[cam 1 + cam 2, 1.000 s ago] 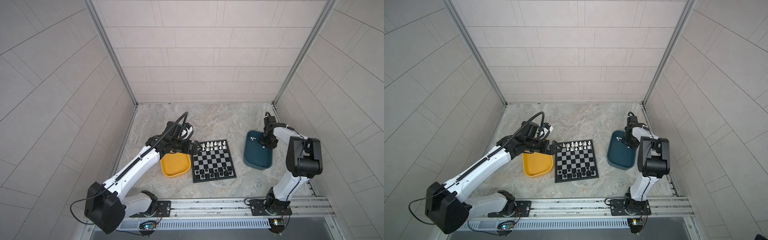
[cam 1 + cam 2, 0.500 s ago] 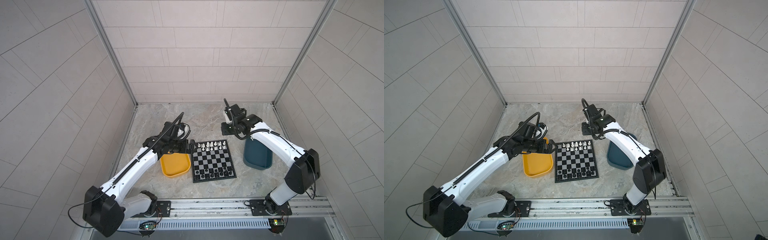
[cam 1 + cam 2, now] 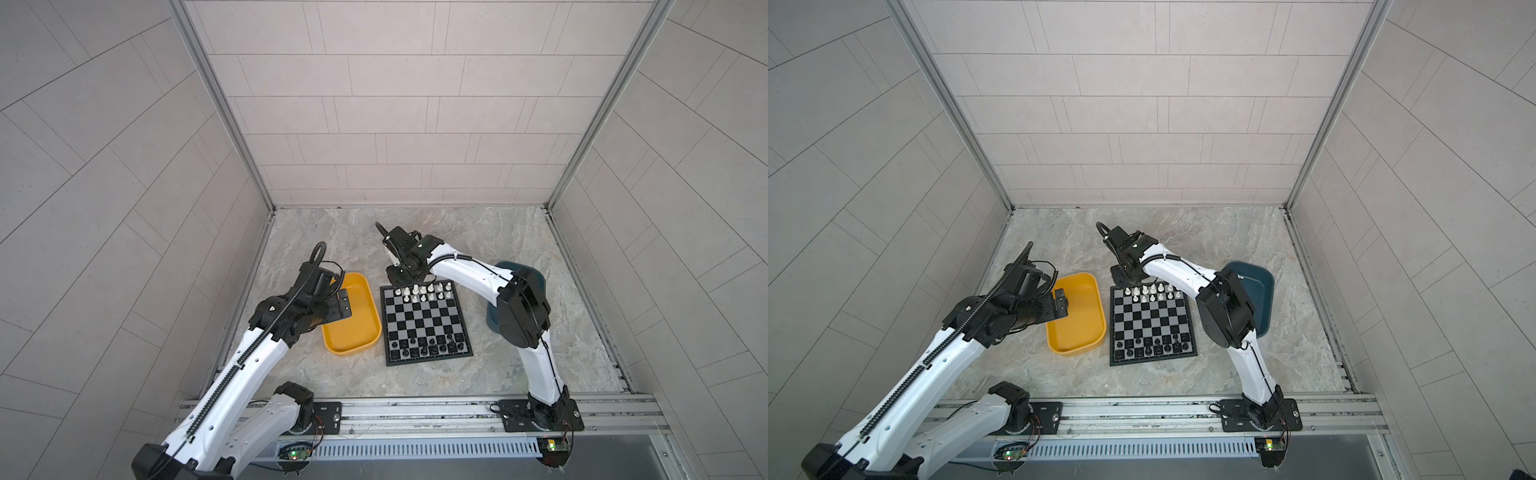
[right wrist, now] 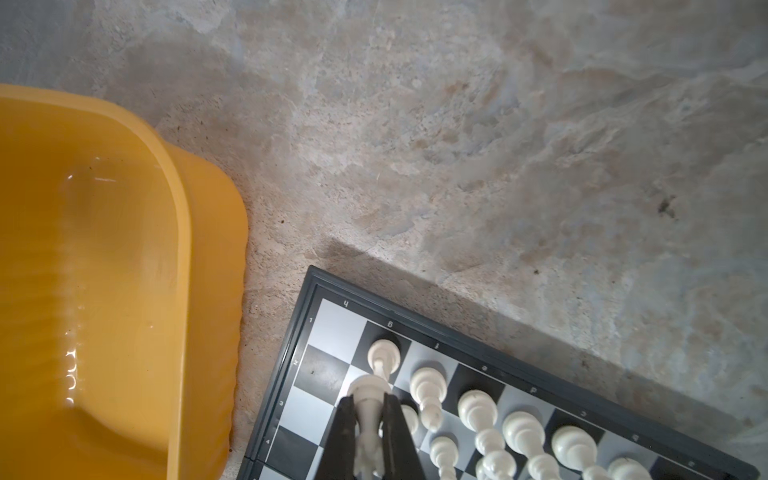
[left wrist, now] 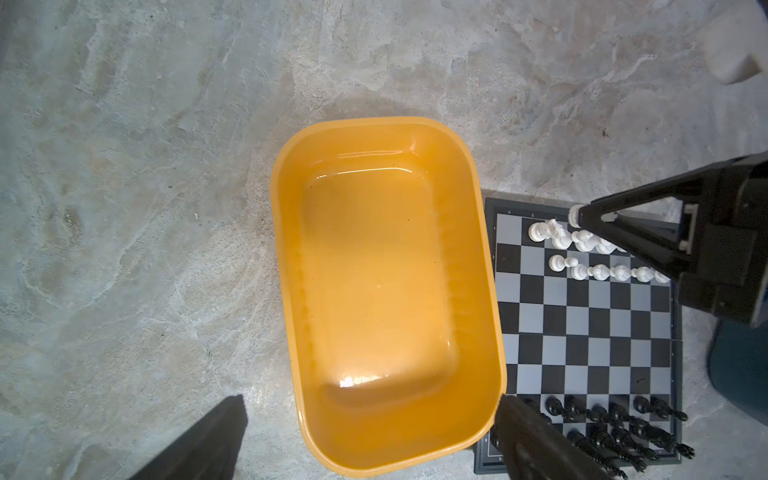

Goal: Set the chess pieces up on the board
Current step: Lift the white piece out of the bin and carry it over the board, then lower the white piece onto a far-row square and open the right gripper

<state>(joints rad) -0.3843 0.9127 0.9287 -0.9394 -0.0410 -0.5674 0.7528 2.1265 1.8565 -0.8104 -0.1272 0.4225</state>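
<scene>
1. In both top views the board (image 3: pixel 426 324) (image 3: pixel 1152 324), black and grey checks inside a thin black border, lies flat on the counter (image 3: pixel 415 232) between a yellow tray (image 3: pixel 353 351) (image 3: pixel 1075 349) and a dark blue bin (image 3: pixel 536 274) (image 3: pixel 1260 291). White pieces (image 3: pixel 424 291) (image 3: pixel 1152 293) stand in two rows at its far edge, and black pieces (image 3: pixel 432 345) (image 3: pixel 1154 345) in two rough rows at its near edge. The right hand (image 3: pixel 397 280) (image 3: pixel 1121 277) points down at the far corner nearest the tray. The left hand (image 3: pixel 343 305) (image 3: pixel 1061 303) hangs over the tray.
2. The left wrist view shows the left hand (image 5: pixel 372 399) with its fingers (image 5: pixel 216 440) spread wide apart above the tray (image 5: pixel 282 249), which sits just beside the board (image 5: pixel 582 332). It shows the right hand (image 5: pixel 582 216) from the side, above the white back row.
3. Only the right wrist view makes the grip plain. The right hand (image 4: pixel 369 399) is clamped on a slim white piece (image 4: pixel 365 419) over the board (image 4: pixel 324 370) near that corner. I cannot tell whether the piece touches the board. Small characters are printed along the border.
</scene>
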